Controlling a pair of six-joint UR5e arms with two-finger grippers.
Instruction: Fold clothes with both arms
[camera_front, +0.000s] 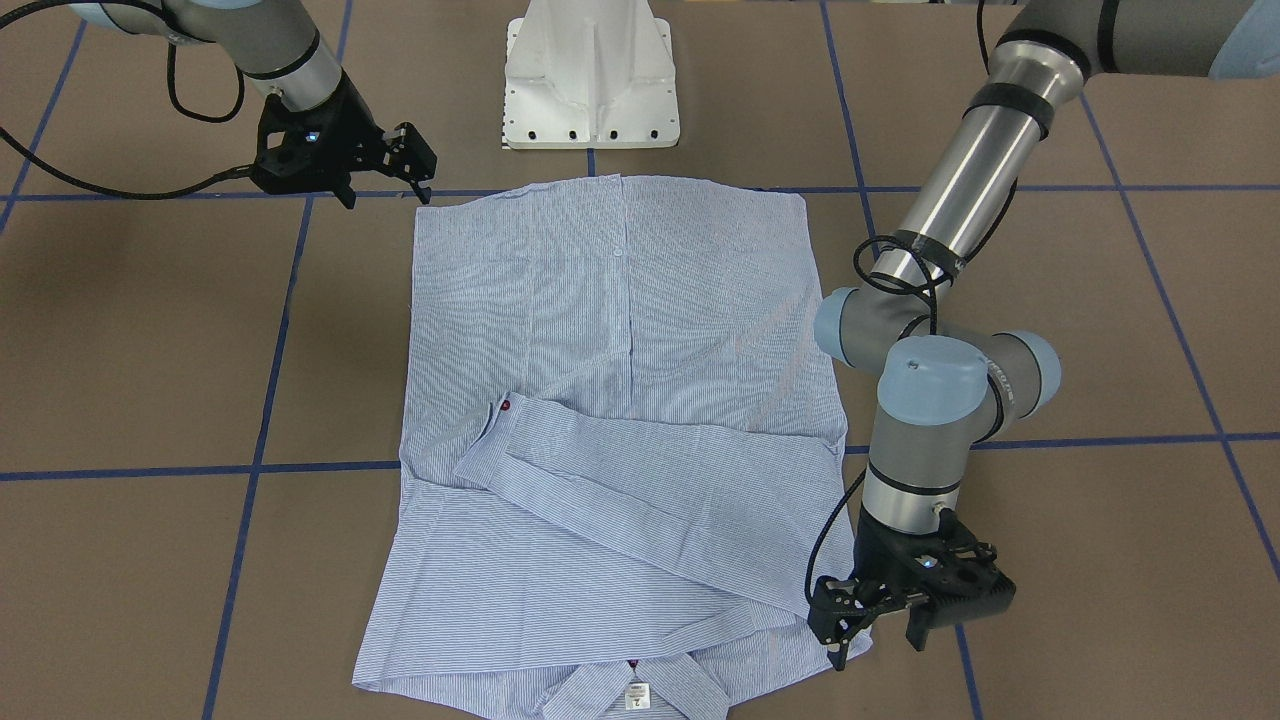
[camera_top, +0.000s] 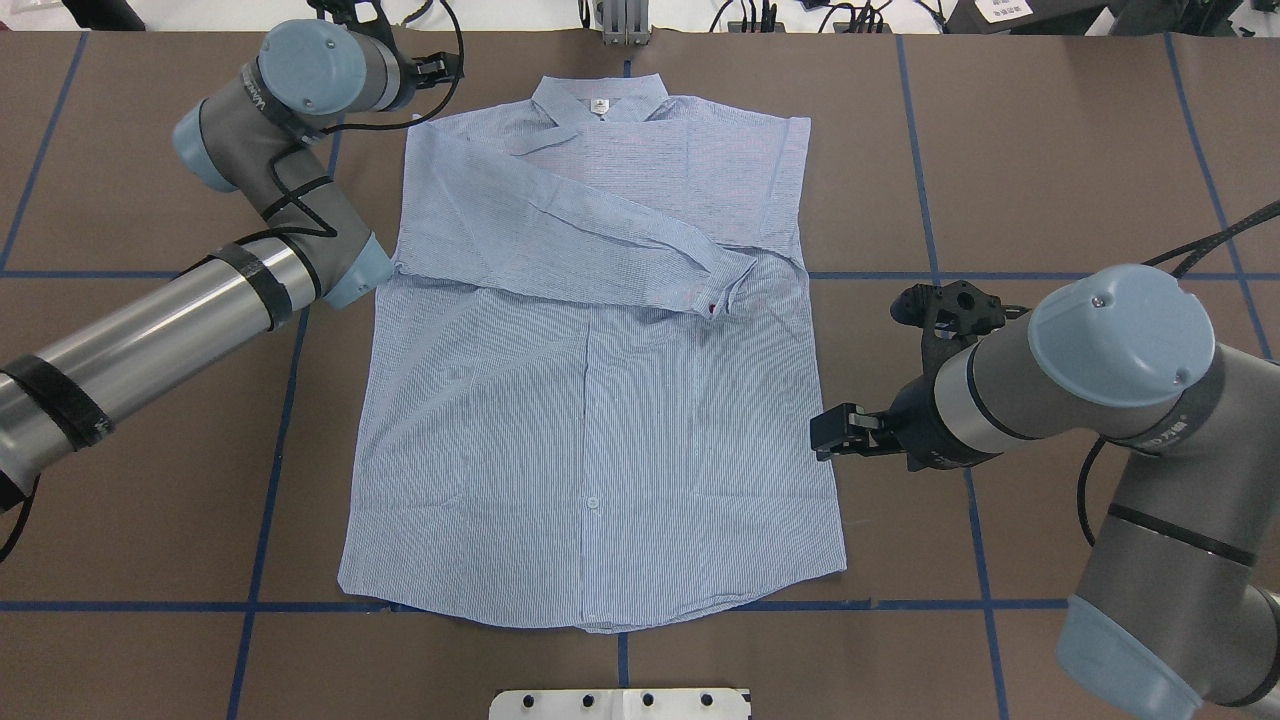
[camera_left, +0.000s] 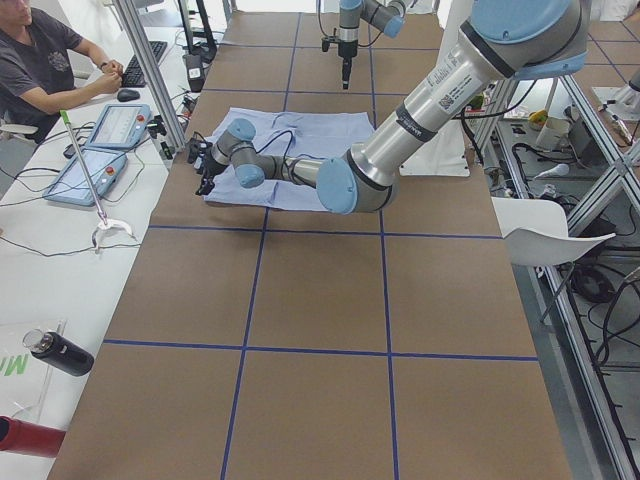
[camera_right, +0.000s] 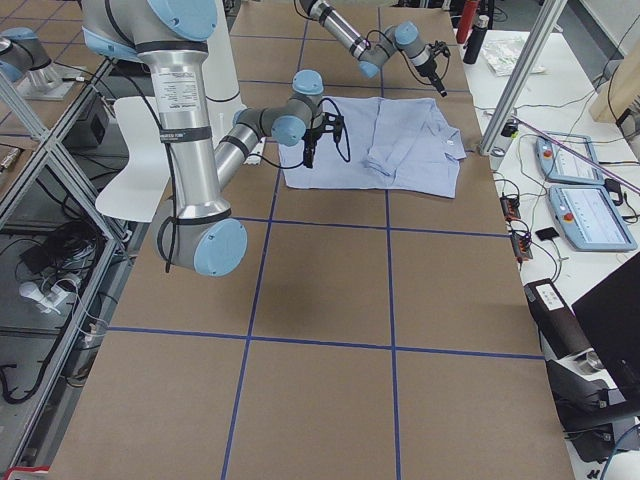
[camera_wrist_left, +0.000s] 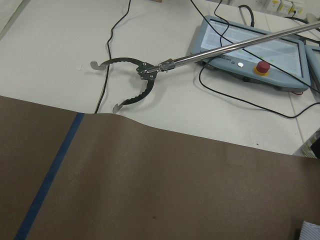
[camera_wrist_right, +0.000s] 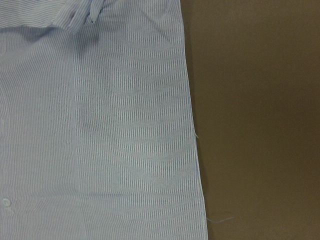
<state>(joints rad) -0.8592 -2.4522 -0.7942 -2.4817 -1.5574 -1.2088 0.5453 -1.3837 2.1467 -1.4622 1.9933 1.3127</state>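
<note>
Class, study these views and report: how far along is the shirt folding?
Done: the shirt lies flat, with a sleeve folded across the chest. In hand: nothing is gripped. The left claw hangs open at the shoulder corner, and the right claw is open beside the side edge near the hem. Left: the body is not yet folded and lies at full length.
</note>
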